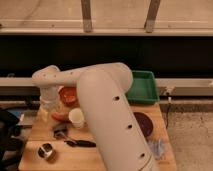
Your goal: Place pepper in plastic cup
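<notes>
The red-orange pepper (60,117) lies on the wooden table (112,162) at the left, in front of the orange bowl and left of the cream-white cup. My gripper (48,111) hangs down from the white wrist (49,80), low over the table. It is just left of the pepper and close to its end. I cannot tell whether it touches the pepper. The light-blue plastic cup does not show; my thick white arm (107,115) covers the middle of the table.
An orange bowl (67,95) sits behind the pepper and a cream-white cup (76,118) to its right. A small dark object (60,132), a black remote (81,143) and a metal tin (46,151) lie nearer. A green bin (143,88), a dark bowl (144,123) and crumpled plastic (158,148) are at right.
</notes>
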`<state>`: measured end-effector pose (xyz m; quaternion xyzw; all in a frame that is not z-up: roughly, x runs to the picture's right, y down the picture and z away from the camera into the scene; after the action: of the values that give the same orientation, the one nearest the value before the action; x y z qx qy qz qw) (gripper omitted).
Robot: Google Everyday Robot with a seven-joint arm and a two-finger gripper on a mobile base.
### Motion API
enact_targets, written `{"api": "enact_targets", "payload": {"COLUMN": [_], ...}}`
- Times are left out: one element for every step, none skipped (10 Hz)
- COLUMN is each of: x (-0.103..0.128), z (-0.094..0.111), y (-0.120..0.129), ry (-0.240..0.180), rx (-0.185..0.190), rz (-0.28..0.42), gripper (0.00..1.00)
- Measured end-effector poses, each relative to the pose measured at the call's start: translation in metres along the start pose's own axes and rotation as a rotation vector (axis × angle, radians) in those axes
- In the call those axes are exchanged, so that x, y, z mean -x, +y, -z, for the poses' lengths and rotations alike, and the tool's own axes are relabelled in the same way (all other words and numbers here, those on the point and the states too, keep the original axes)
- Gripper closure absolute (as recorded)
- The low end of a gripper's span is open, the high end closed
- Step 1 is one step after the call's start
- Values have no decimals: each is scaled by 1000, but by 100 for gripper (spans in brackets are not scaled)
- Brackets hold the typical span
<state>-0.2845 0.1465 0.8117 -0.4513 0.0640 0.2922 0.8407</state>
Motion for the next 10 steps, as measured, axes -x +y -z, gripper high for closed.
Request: {"api": "enact_targets", "payload": {"x": [-3, -3, -4, -5, -4, -3, -2, -3, -2, -1], "z": [-7, -9, -12, -15, -18, -23, -29, -31, -31, -32], "y": [-5, -8, -11, -14, -18, -21, -26, -31, -34, -33], "ry": [6, 7, 7, 8, 7, 7, 7, 13, 20, 30], "rx": [9, 14, 19, 24, 31, 40, 46, 45, 36, 20], "rz": [-6, -9, -9, -8, -5, -3, -3, -9, -22, -37], "gripper": [39, 39, 39, 39, 39, 39, 39, 39, 40, 46]}}
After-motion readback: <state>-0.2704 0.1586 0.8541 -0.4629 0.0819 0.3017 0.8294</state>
